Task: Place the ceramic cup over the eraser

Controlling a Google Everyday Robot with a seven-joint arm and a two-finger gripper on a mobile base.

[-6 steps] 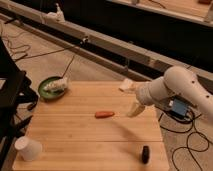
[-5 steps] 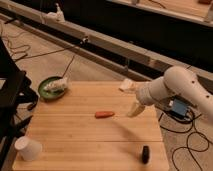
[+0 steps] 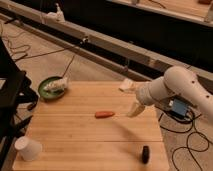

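The white ceramic cup stands near the front left corner of the wooden table. Close to the front edge on the right lies the small black eraser, far from the cup. My gripper hangs over the right part of the table, pointing down and to the left, on the end of the white arm that comes in from the right. It is open and holds nothing. It sits well behind the eraser and far to the right of the cup.
An orange carrot-like stick lies mid-table, just left of the gripper. A green plate with a white object on it sits at the back left corner. A white finger of my gripper shows near the back edge. Dark furniture stands left; cables trail right.
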